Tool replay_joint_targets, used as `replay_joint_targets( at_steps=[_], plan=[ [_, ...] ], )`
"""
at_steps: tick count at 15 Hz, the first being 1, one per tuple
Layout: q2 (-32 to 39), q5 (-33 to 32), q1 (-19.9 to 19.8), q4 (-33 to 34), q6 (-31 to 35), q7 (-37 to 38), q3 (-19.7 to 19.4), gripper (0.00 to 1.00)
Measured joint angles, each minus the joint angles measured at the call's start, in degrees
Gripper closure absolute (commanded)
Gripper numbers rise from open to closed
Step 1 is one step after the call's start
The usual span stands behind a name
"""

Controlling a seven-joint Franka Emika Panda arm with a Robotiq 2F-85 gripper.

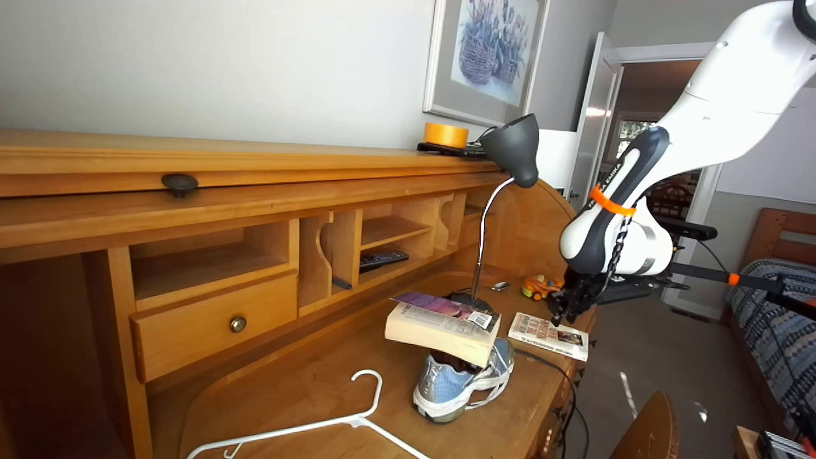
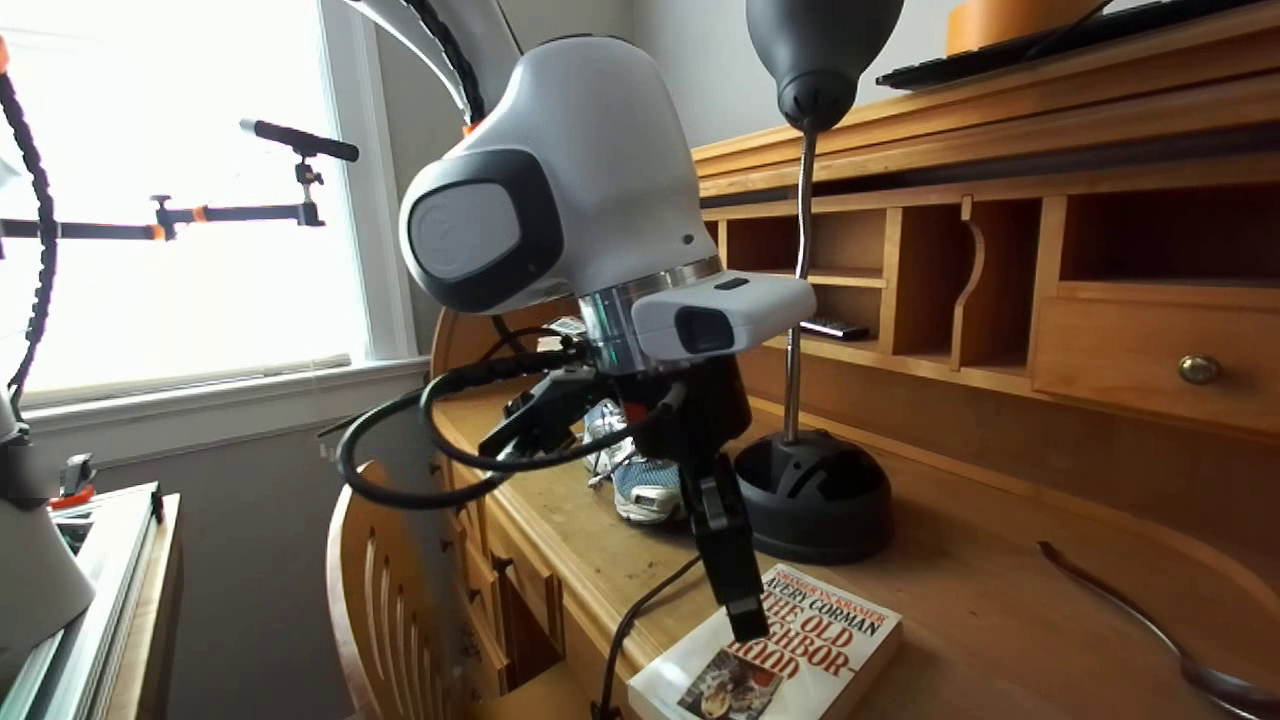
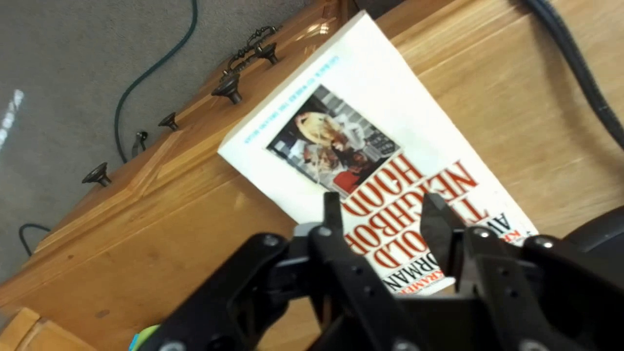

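Observation:
My gripper (image 3: 381,196) stands partly open, pointing down, its two black fingers apart with nothing between them. Beneath it a white paperback book (image 3: 390,97) with red lettering lies flat on the wooden desk, near the front edge. In both exterior views the fingertips are over this book (image 2: 800,640), also seen as a white book (image 1: 548,336); they do not touch its cover. Further along the desk, a thick paperback (image 1: 440,328) with a purple cover rests on top of a blue and white running shoe (image 1: 446,389).
A black desk lamp (image 2: 815,495) stands close beside the gripper. An orange toy car (image 1: 540,287), a spoon (image 2: 1140,620) and a white hanger (image 1: 358,421) lie on the desk. A black cable (image 1: 548,363) hangs over its front edge, near a wooden chair (image 2: 375,580).

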Motion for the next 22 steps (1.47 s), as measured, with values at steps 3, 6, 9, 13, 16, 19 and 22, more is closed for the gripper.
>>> replay_joint_targets(
  at_steps=[3,6,9,13,16,19,22],
  plan=[
    [-1.9,-6.0,4.9,-2.9,-0.7,4.2,-4.2,0.01],
    [-2.4,-10.8,12.6,-5.4,-1.1,6.3,-11.4,0.0],
    [-2.2,-15.2,20.7,-7.5,-1.1,8.1,-18.9,0.0],
    [-0.1,-19.3,31.2,-9.0,-1.1,9.8,-27.8,0.0],
    [2.5,-23.9,37.0,-9.2,-1.1,12.6,-32.2,0.0],
    [5.3,-28.4,40.6,-9.2,-1.0,15.0,-34.9,0.0],
    [8.2,-30.4,43.9,-9.2,-0.7,16.1,-37.2,0.0]
  ],
)
